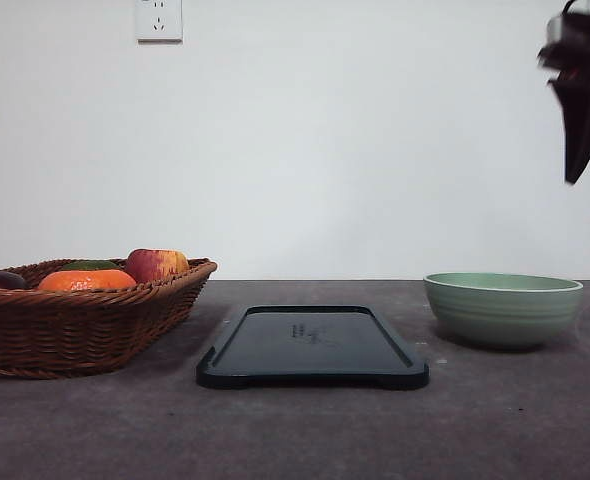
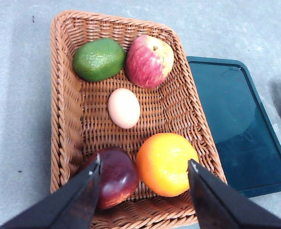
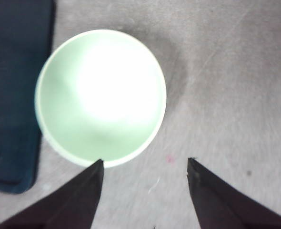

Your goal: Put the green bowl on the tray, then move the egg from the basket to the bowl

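Neither step is done: the green bowl (image 1: 502, 308) sits on the table (image 1: 295, 430) toward its right edge, beside the bare tray (image 1: 313, 347). The egg (image 2: 124, 108) lies mid-basket (image 2: 64, 114). Both the left gripper (image 2: 144, 167) and right gripper (image 3: 145, 164) hang apart, holding nothing.

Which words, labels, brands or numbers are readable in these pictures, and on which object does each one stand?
No text can be read with certainty.
Tray: small embossed marks near the middle of its surface, too small and blurred to read.
Wall socket: holes, no legible writing.
Green bowl, basket, egg and the other fruit: no lettering visible.
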